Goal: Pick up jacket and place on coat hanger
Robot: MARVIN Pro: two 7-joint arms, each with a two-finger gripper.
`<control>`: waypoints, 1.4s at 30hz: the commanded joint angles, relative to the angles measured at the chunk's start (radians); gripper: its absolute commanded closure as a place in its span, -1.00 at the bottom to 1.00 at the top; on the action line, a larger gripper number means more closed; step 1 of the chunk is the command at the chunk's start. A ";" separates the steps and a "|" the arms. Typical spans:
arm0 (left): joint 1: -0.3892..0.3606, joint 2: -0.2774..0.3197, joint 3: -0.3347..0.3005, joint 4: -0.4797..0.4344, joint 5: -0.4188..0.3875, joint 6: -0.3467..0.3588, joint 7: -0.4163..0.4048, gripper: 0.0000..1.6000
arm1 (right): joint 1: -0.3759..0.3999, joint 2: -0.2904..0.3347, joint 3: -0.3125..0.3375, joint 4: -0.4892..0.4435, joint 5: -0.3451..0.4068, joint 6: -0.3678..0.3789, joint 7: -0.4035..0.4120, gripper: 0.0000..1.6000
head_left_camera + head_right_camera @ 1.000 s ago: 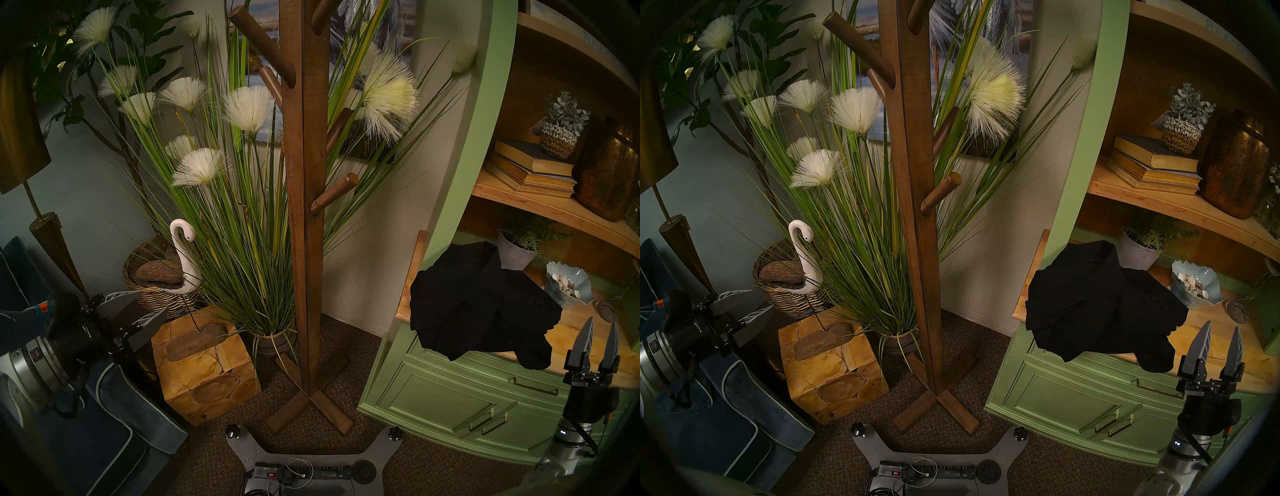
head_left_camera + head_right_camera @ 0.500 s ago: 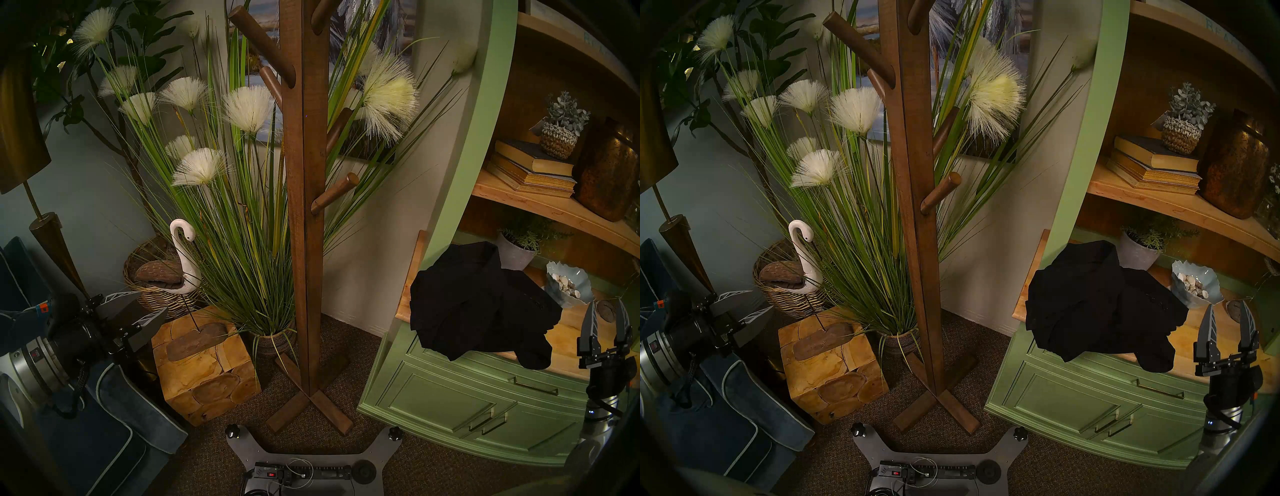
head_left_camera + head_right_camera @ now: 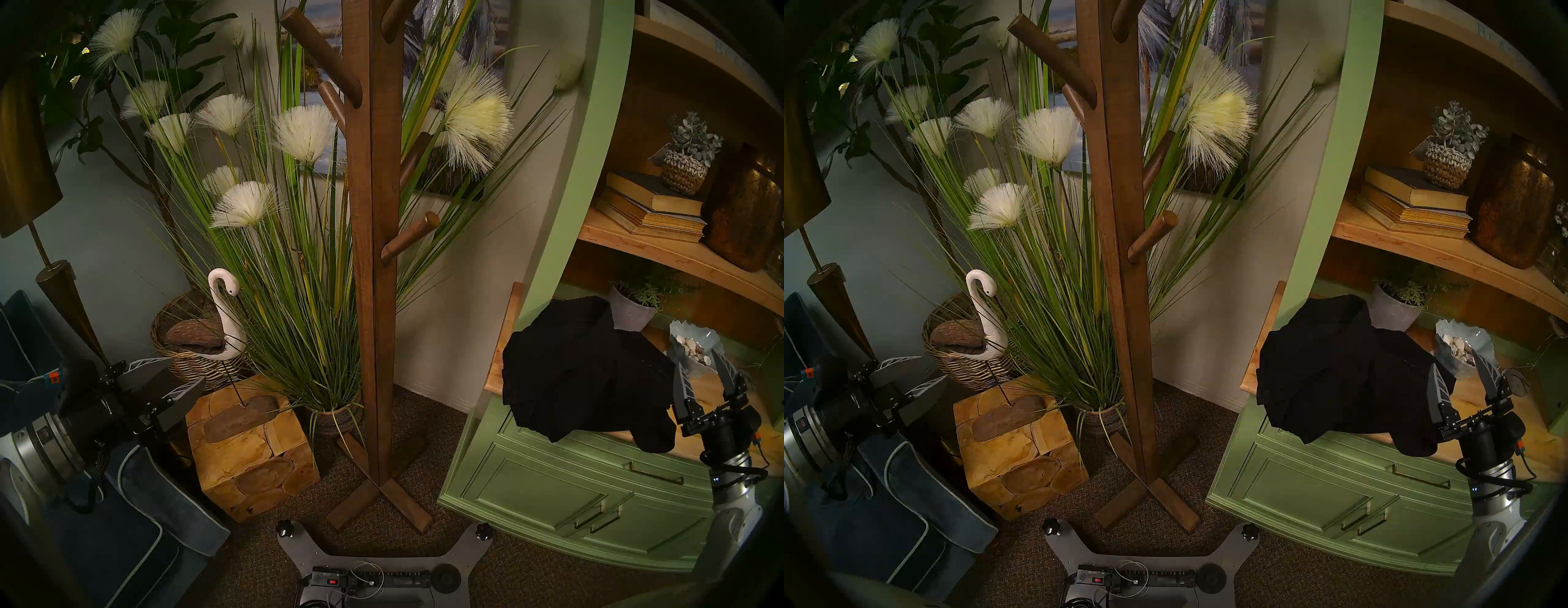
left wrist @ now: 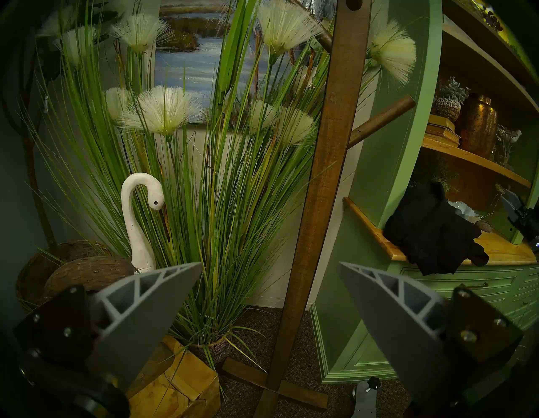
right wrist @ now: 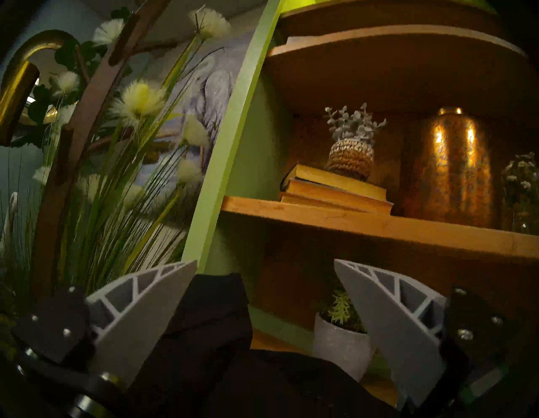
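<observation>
Early in the task — nothing lifted yet. Black jacket point(image 3: 585, 369) heaped on the wooden worktop point(image 3: 717, 395) of the green cabinet, well apart from the coat hanger point(image 3: 373, 263). Right gripper point(image 3: 700, 361) beside the heap, jaws apart, empty. Left gripper point(image 3: 169, 373) idle — jaws apart too. Grasp, carry, hanging all left.

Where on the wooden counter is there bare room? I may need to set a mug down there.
Only the front right strip of the counter, between the jacket and the cabinet's right wall; the open right gripper hangs above it. The shell bowl and grey plant pot crowd the back.
</observation>
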 commanded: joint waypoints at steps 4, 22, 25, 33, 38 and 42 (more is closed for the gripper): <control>-0.005 0.000 0.001 -0.013 -0.009 -0.001 -0.006 -1.00 | 0.126 0.123 0.001 0.065 -0.104 0.063 0.011 -1.00; -0.007 -0.002 -0.001 -0.015 -0.012 0.001 -0.008 -1.00 | 0.285 0.297 -0.071 0.273 -0.202 0.099 0.268 -1.00; -0.007 -0.003 -0.001 -0.016 -0.013 0.001 -0.009 -1.00 | 0.308 0.324 -0.101 0.321 -0.179 0.100 0.314 -1.00; -0.007 -0.003 -0.001 -0.016 -0.013 0.001 -0.009 -1.00 | 0.389 0.361 -0.150 0.427 -0.183 0.055 0.362 -1.00; -0.007 -0.003 -0.001 -0.016 -0.013 0.001 -0.009 -1.00 | 0.435 0.379 -0.168 0.465 -0.179 0.044 0.366 -1.00; -0.007 -0.003 -0.001 -0.016 -0.013 0.001 -0.009 -1.00 | 0.456 0.389 -0.179 0.485 -0.179 0.038 0.371 -1.00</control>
